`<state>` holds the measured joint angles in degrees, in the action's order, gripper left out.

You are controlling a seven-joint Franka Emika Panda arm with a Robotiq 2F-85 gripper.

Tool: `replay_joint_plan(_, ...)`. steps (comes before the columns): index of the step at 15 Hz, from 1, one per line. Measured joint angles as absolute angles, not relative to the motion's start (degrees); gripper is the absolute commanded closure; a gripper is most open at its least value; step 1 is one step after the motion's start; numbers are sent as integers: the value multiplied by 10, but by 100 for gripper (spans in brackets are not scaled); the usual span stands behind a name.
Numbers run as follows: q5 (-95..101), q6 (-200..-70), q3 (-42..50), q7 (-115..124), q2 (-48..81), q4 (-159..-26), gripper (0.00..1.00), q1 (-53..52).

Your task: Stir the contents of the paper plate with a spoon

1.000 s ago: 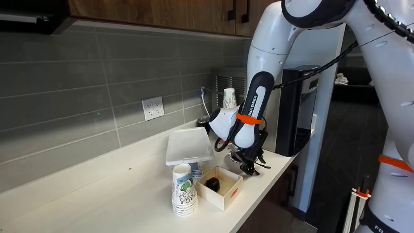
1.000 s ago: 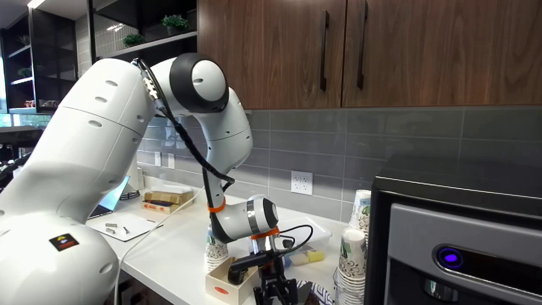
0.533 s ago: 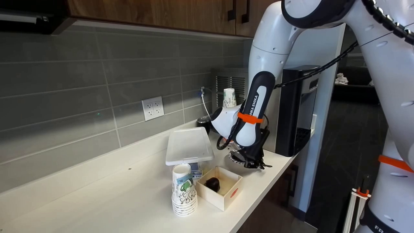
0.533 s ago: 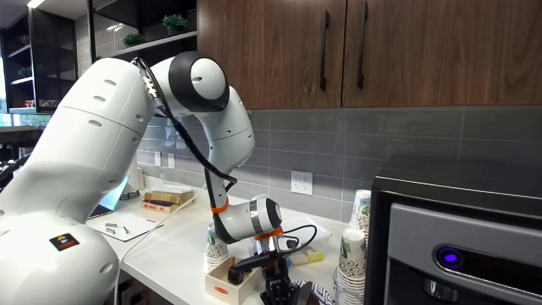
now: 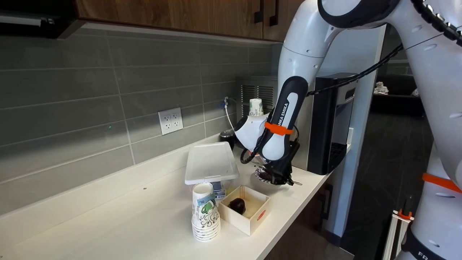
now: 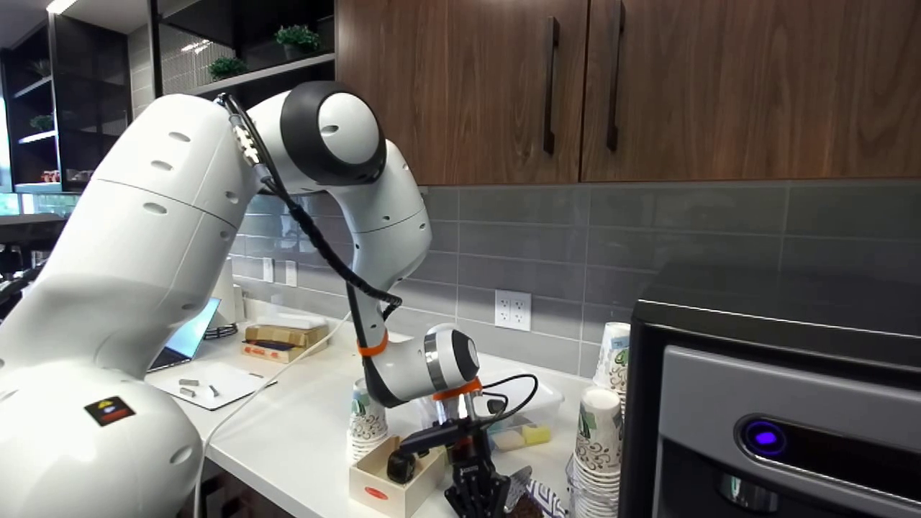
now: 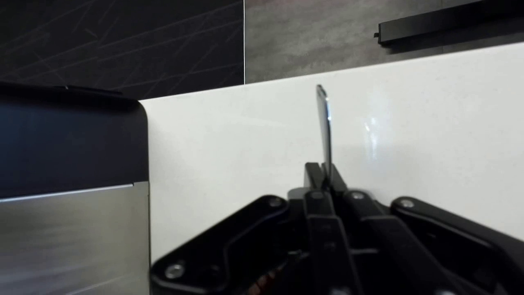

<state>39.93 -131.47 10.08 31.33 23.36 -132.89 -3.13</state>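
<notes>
In the wrist view my gripper (image 7: 326, 177) is shut, and the thin silver handle of the spoon (image 7: 325, 127) sticks out forward from between its fingertips. The spoon's wide grey end (image 6: 518, 485) shows in an exterior view beside the fingers, tilted over the edge of the paper plate. That paper plate (image 6: 545, 498) has a patterned rim and dark brown contents, and the frame's bottom cuts part of it off. In an exterior view the plate (image 5: 258, 174) lies just behind my gripper (image 5: 287, 181), which hides part of it. Whether the spoon touches the contents I cannot tell.
A wooden box (image 5: 249, 224) with a dark round item stands close to the gripper. Paper cups (image 5: 205, 213) and a lidded plastic container (image 5: 211, 162) are beside it. More cups (image 6: 599, 439) and a dispenser (image 5: 330, 122) flank the plate. The counter's edge (image 7: 286, 78) runs nearby.
The fingers have come together on the spoon's handle. My gripper has risen a little, and the spoon has turned, its grey end and handle now catching more light.
</notes>
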Motion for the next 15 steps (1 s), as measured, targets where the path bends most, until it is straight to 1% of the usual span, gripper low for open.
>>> replay_joint_plan(5,348,-1288,77,282,174,-1336,99,-31)
replay_joint_plan(11,190,-1196,60,151,84,-1339,99,-11)
replay_joint_plan(15,81,-1139,63,50,68,-1332,99,28)
